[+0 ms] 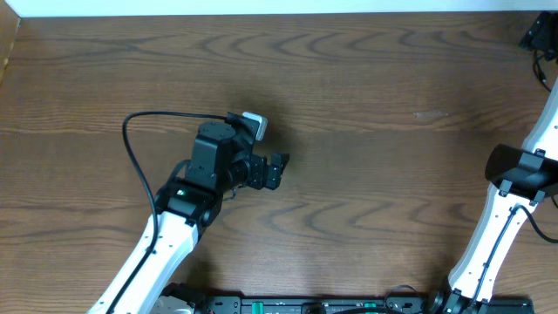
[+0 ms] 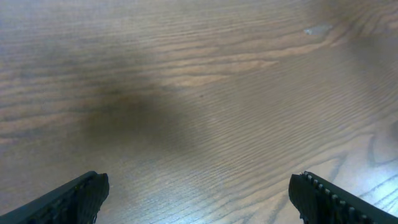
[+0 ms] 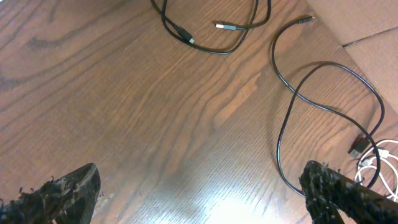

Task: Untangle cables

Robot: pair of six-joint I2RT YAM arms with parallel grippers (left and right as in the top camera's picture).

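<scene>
**Grippers: two.**
- The left gripper (image 2: 199, 190) is over the middle-left of the brown wood-grain table (image 1: 366, 78). Its two dark fingers are spread fully apart. Only bare tabletop lies between them, and it holds nothing.
- The right gripper (image 3: 199, 193) is also spread to full width and holds nothing. Its two rough black fingers sit at the lower corners of the right wrist view.

**Cables: seen in the right wrist view only, lying on the table ahead of the right gripper.**
- One long thin black cord (image 3: 283, 124) winds along the right side.
  - It has one small plug tip (image 3: 306, 20) at its far end and one larger dark plug (image 3: 356, 149).
  - Its lower bend passes just beside the right-hand finger. Contact cannot be confirmed.
- One thin white cord (image 3: 378, 158) is looped at the right edge, just beside the dark plug.
- Black looped strands (image 3: 211, 51) lie at the top edge with two small plug ends, one dark (image 3: 188, 37) and one silver-tipped (image 3: 224, 26). Whether they form one cord or two cannot be told.

**Arm wiring.** One thicker black wire (image 1: 131, 148) loops beside the left arm.
</scene>
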